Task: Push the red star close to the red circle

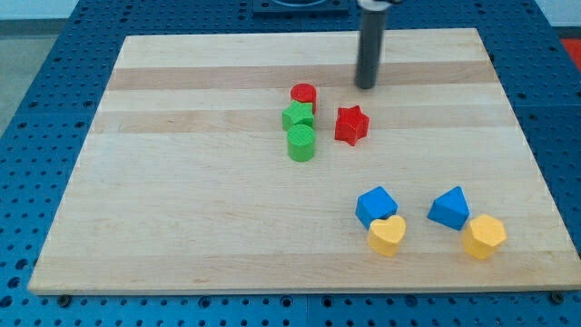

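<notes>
We see a pale wooden tabletop (227, 227) with lengthwise grain stripes, lying on a blue perforated base (36, 54). The blocks look like matte, solid-coloured plastic.

The red star (351, 124) sits just above the board's middle, its points spread all round, so we can name no long axis or heading for it. The red circle (303, 94), a short cylinder, stands near it toward the view's upper left, apart from it. The green star (297, 116) touches the red circle from below, and a green cylinder (301, 143) touches that star in turn.

There is no hand, only a smooth dark rod; my tip (365, 87) stands just above the red star, slightly to the right, not touching it.

Toward the view's lower right lie a blue cube (375, 205) against a yellow heart (388, 234), and a blue triangle (449, 208) beside a yellow hexagon (484, 236).
</notes>
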You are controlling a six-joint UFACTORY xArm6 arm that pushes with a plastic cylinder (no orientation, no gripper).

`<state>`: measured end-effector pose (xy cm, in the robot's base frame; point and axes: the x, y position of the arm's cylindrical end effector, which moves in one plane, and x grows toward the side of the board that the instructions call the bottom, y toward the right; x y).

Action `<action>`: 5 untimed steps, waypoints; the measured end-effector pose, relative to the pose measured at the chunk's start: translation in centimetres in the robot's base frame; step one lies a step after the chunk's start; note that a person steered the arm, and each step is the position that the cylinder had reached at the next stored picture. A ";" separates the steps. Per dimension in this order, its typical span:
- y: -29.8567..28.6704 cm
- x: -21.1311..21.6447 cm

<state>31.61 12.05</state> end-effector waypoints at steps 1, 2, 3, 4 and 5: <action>4.0 3.9; 4.2 5.9; 3.4 8.7; 2.1 11.6; 0.5 16.0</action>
<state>47.63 12.56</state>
